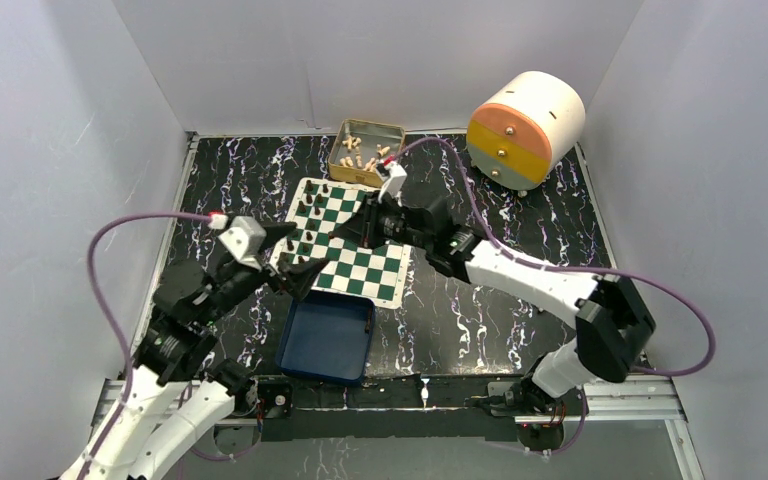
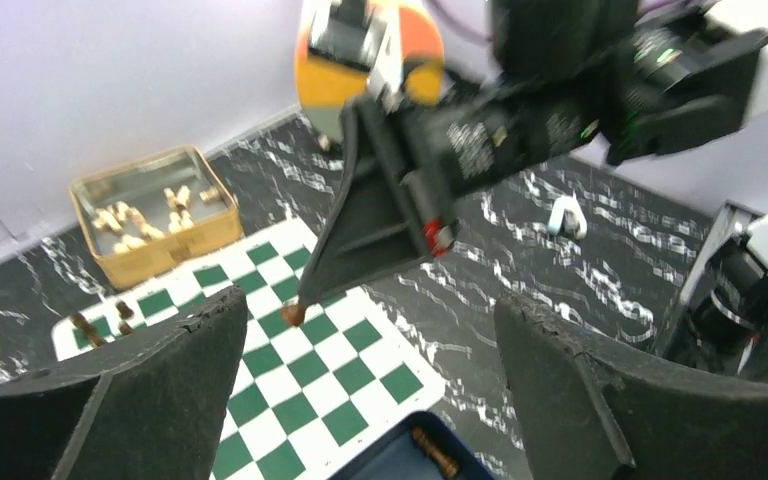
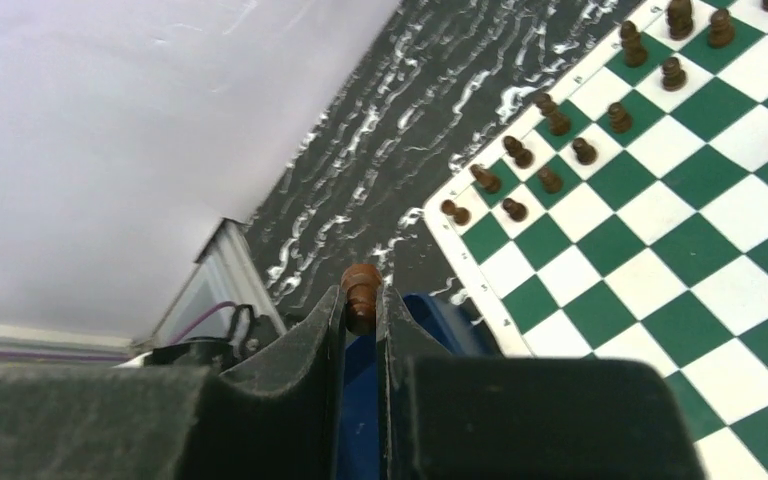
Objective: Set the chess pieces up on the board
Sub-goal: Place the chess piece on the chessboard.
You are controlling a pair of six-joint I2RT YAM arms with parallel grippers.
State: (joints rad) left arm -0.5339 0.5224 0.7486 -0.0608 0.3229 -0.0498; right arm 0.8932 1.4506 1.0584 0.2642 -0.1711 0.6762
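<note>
1. Reference landmark: the board (image 1: 365, 270), a green-and-white checkered mat, lies flat on the black marbled desk (image 1: 480, 310). All positions below are given relative to it.
2. Left jaws: wide apart and gripping nothing. Both fingers (image 2: 150, 390) frame the left wrist view with open space between them. In the top view these jaws sit over the board's near-left corner.
3. Right jaws: clamped on one dark-brown piece (image 3: 362, 297), which is pinched between the fingertips with its rounded top protruding. The left wrist view shows this piece hanging tip-down over the board's middle squares. Whether it touches the surface cannot be determined.
4. Chess pieces (image 3: 515, 152) already placed: two short rows of dark-brown pieces stand upright along the board's left edge, one piece per square.
5. Loose piece (image 2: 436, 453): one dark-brown piece lies on its side inside the blue tray (image 1: 290, 335), which sits just beside the board's near edge.
6. Gold tin (image 1: 343, 135): placed just beyond the board's far edge. It contains cream-white pieces (image 1: 360, 155) in a loose heap.
7. Cylindrical drawer unit (image 1: 525, 125): white with orange and yellow fronts, located well apart from the board, toward the far right.
</note>
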